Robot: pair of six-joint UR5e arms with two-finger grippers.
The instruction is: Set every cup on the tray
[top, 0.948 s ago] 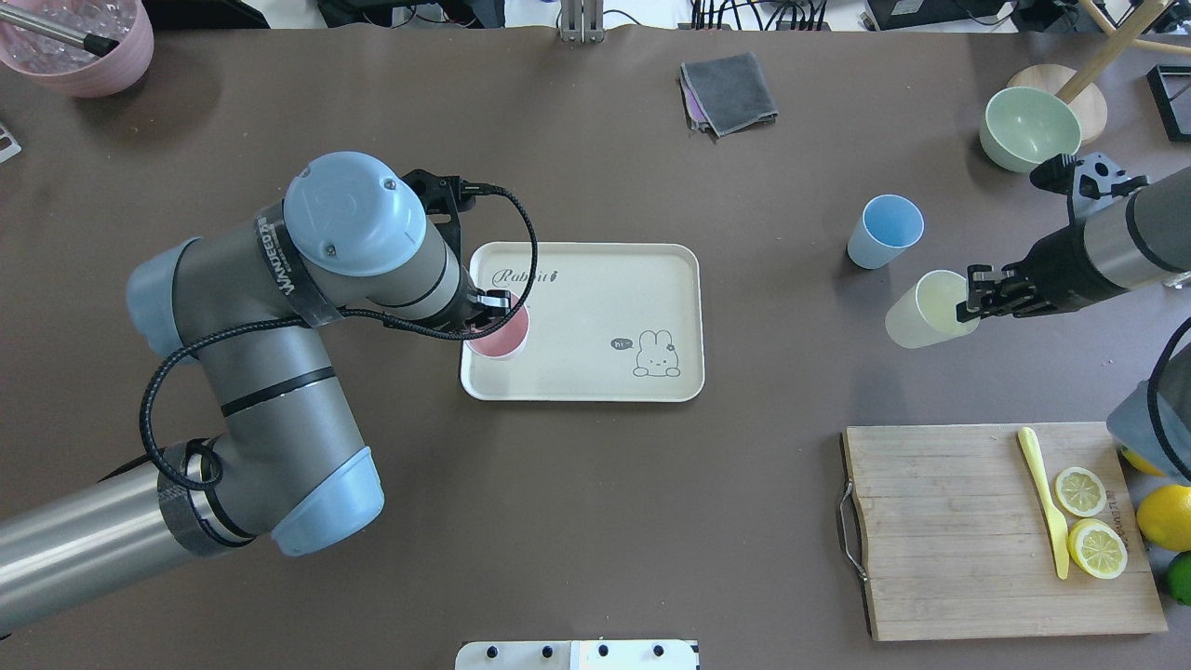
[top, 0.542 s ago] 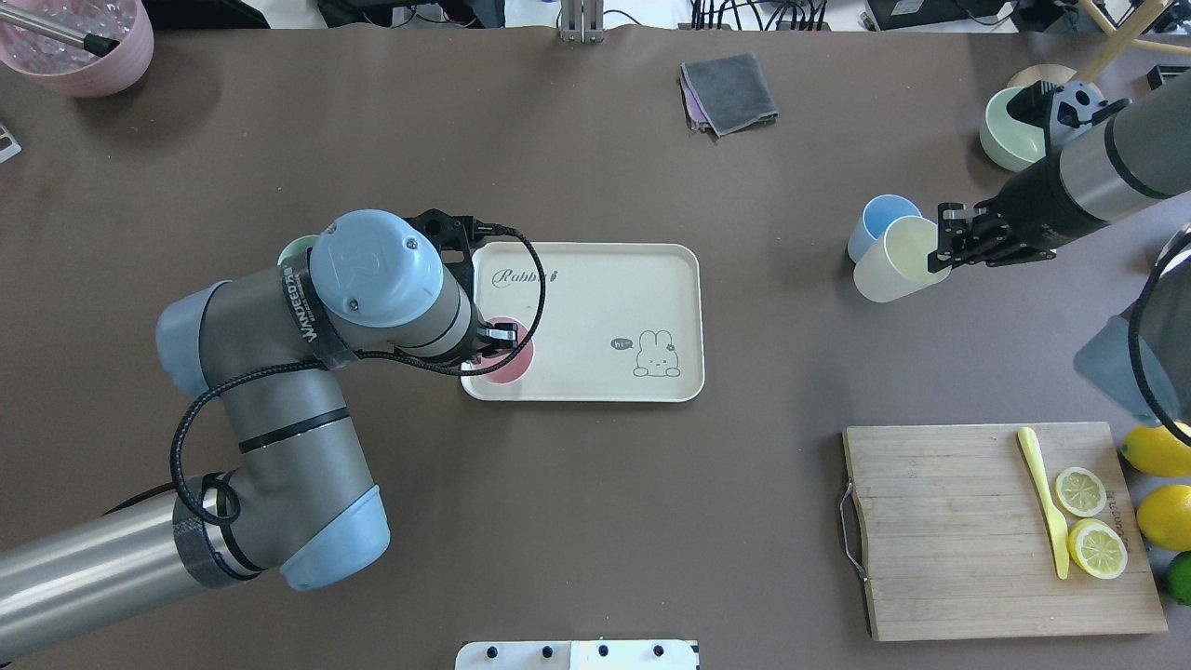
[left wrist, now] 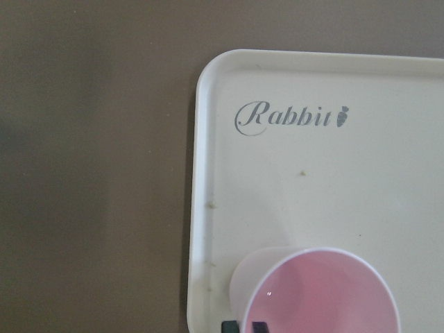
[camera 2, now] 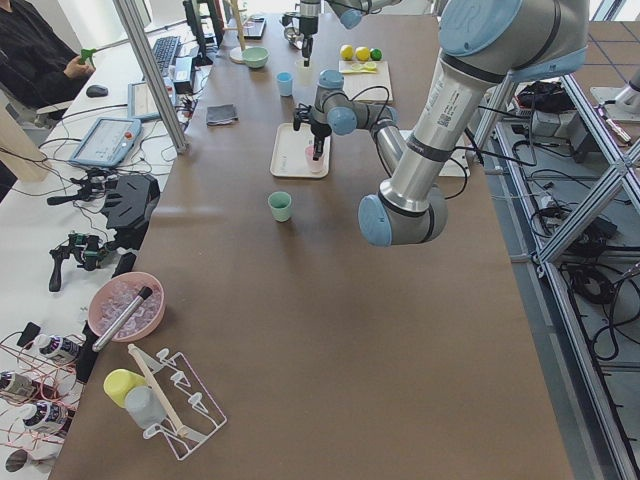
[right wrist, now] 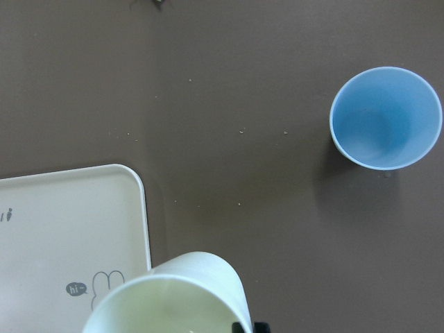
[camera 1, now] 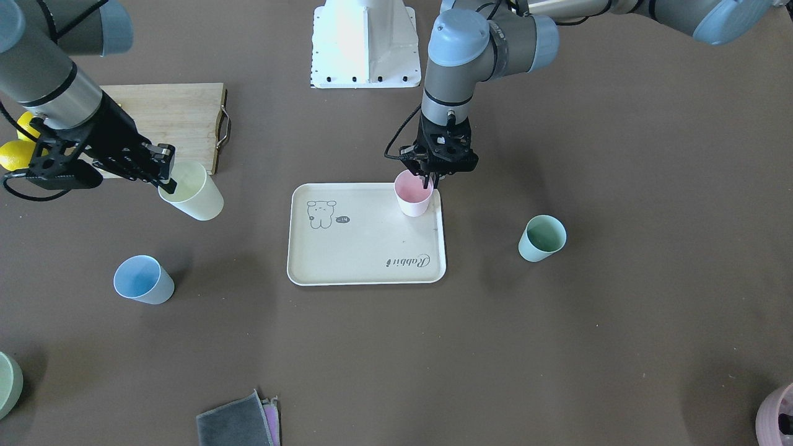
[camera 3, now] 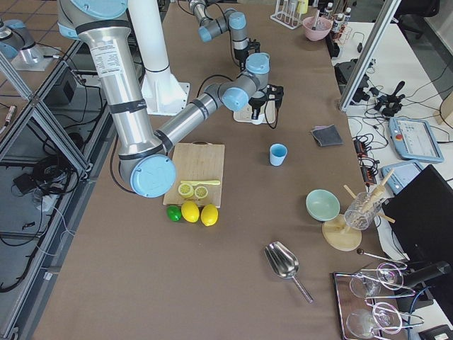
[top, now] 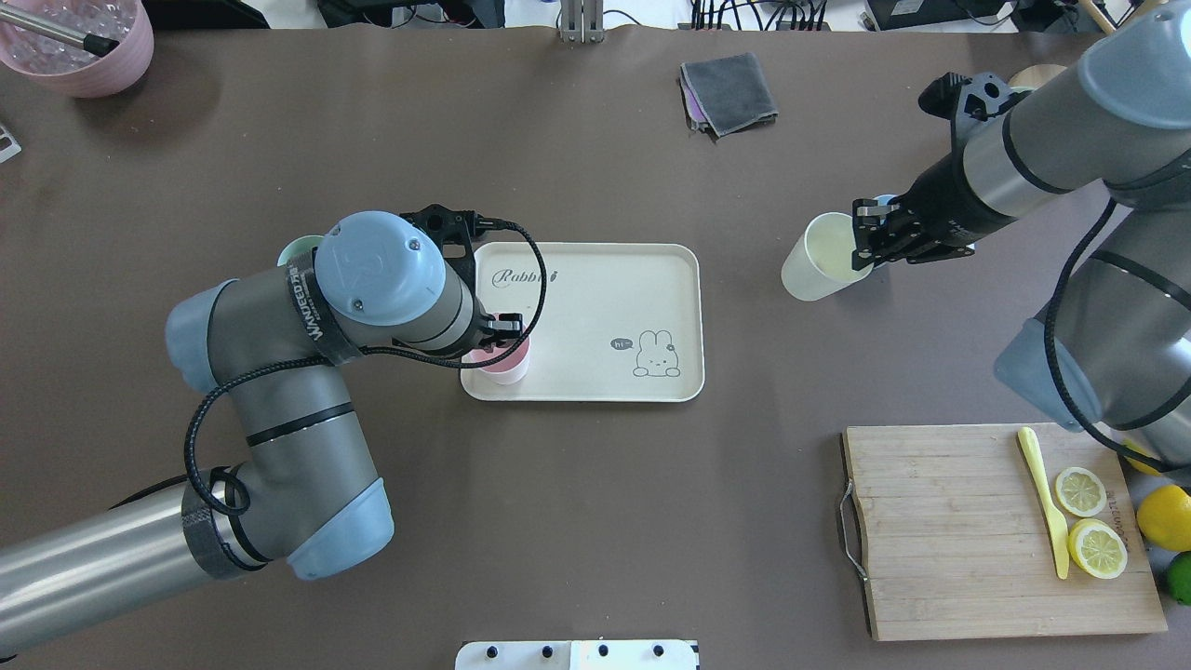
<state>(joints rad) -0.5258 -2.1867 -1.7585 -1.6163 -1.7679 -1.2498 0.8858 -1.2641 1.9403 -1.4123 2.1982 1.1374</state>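
Note:
The beige tray (top: 595,298) lies mid-table. My left gripper (top: 493,340) is opening at the rim of the pink cup (top: 507,365), which stands upright in the tray's near-left corner (camera 1: 413,195). The left wrist view shows the pink cup (left wrist: 326,291) and the tray (left wrist: 291,180). My right gripper (top: 865,244) is shut on the yellow cup (top: 819,270) (camera 1: 192,192) and holds it tilted above the table, right of the tray. The blue cup (camera 1: 142,280) stands on the table beyond it (right wrist: 386,118). The mint cup (camera 1: 543,238) stands left of the tray, partly hidden by my left arm in the overhead view.
A wooden cutting board (top: 977,530) with lemon slices and a yellow knife lies at the near right, whole lemons (top: 1163,516) beside it. A grey cloth (top: 728,91) lies at the far middle, a pink bowl (top: 79,46) far left, and a mint bowl (camera 1: 6,384) far right.
My right arm has carried the yellow cup left, past the blue cup, towards the tray. My left arm has lowered the pink cup at the tray's near-left corner.

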